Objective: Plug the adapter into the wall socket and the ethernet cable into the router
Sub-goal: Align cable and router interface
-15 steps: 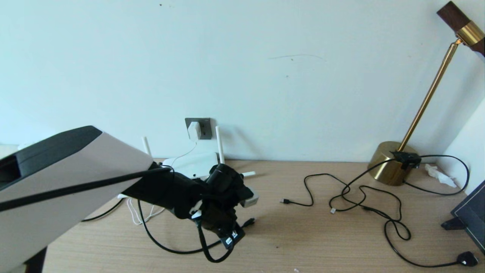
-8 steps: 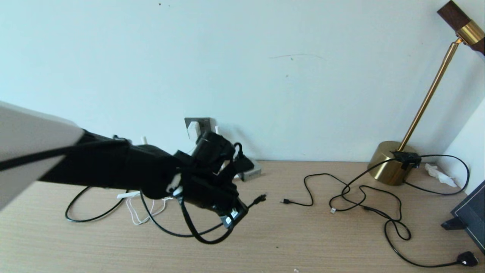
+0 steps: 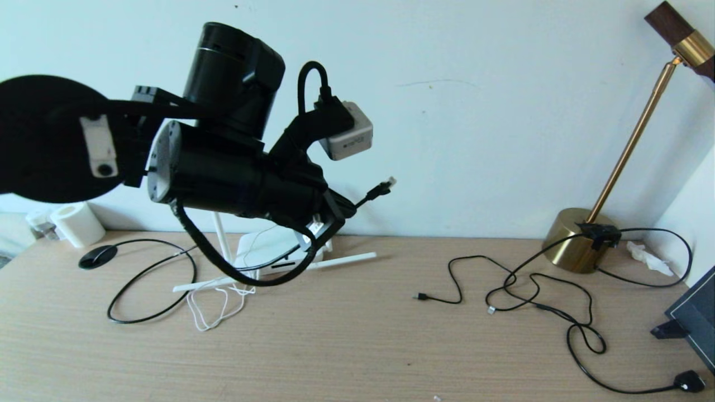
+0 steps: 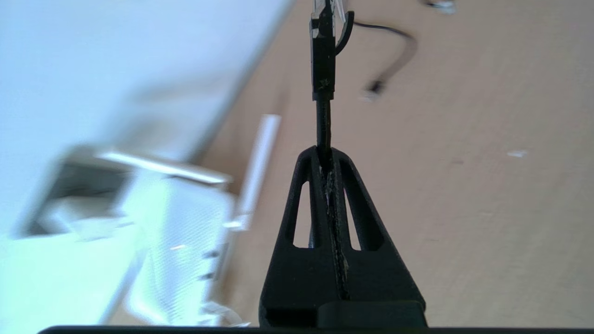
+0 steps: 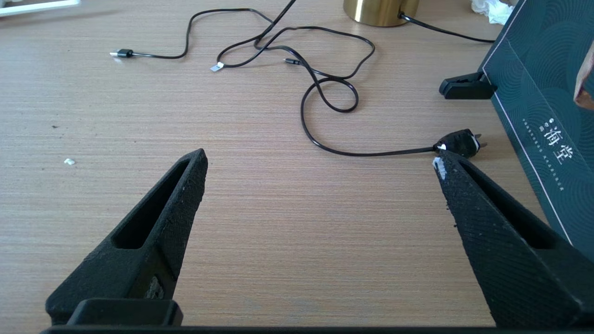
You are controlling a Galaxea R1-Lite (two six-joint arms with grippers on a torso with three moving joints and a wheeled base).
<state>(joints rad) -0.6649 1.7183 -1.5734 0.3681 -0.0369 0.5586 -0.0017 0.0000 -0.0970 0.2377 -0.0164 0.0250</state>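
Note:
My left gripper [image 3: 347, 207] is raised in front of the wall, above the router, and is shut on the ethernet cable [image 3: 375, 191]. The cable's clear clip plug [image 4: 325, 18] sticks out a short way past the closed fingertips [image 4: 336, 160]. The rest of the cable loops down onto the table [image 3: 151, 279]. The white router [image 3: 268, 245] lies by the wall under the arm, with slim antennas [image 3: 341, 259] spread flat beside it. The adapter and the wall socket are hidden behind my left arm. My right gripper [image 5: 320, 160] stands open low over bare table.
Thin black cables [image 3: 530, 290] sprawl across the right half of the table. A brass lamp [image 3: 575, 245] stands at the back right. A dark box [image 5: 538, 93] and a black plug [image 5: 457, 143] lie beside my right gripper. A paper roll [image 3: 78, 223] sits far left.
My left arm has swung up from table height to in front of the wall, carrying the ethernet plug up with it. It now covers the socket and adapter.

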